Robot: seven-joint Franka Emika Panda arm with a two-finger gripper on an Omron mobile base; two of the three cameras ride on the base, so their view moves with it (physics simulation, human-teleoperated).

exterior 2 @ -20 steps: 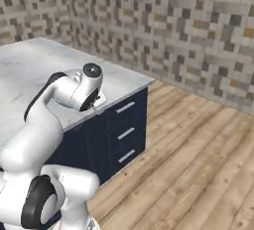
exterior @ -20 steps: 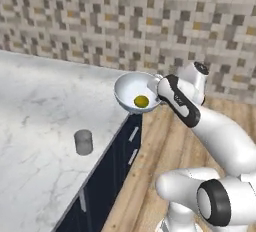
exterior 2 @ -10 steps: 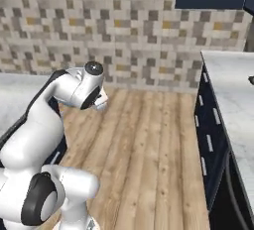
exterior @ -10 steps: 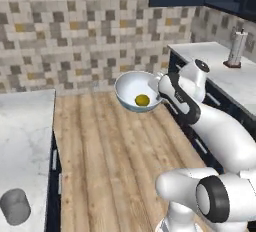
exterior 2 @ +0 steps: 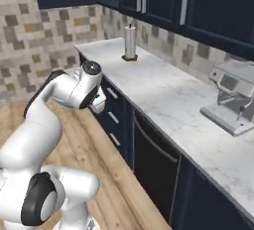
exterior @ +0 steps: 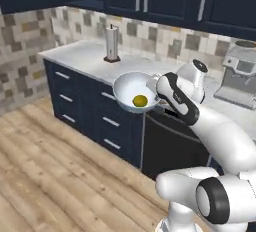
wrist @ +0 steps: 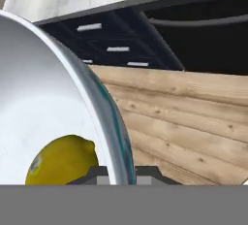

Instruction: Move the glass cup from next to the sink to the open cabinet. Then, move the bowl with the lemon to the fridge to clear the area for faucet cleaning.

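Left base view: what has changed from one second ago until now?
The base has driven and turned, so the whole scene shifted: the counter with the glass cup is gone, and a navy counter with a paper towel holder and a coffee machine has come. Unchanged: the tool grips the bowl, lemon inside.

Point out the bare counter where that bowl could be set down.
The marble counter is bare between the paper towel roll and the coffee machine. It is crowded only at those two ends. The claw holds the bowl, lemon inside, over the floor.
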